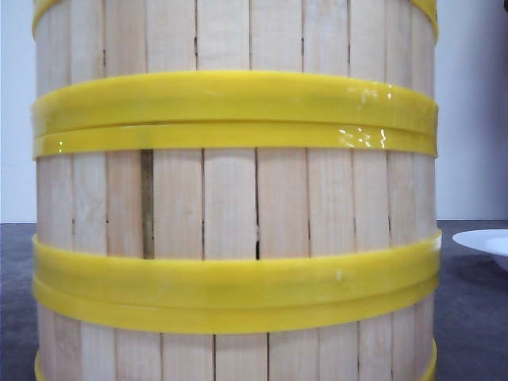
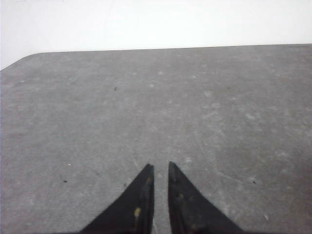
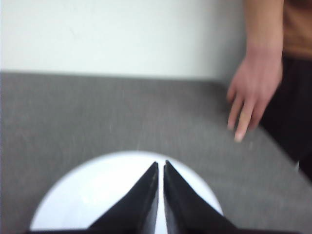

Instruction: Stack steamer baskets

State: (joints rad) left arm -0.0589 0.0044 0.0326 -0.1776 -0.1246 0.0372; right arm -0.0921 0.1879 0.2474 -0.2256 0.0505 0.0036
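Black, tapering, pointed fingers (image 2: 141, 204)

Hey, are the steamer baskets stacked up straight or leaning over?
Upright. In the front view the steamer baskets sit one on another, slats vertical, yellow rim bands aligned and level. The stack's top and bottom are out of frame.

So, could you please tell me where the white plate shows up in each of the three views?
Front view: the white plate is cut off at the right edge, right of the stacked steamer baskets.
Left wrist view: not in it; only bare table beyond the left gripper.
Right wrist view: beneath the right gripper, low in the picture.
Shared landmark: the grey table.
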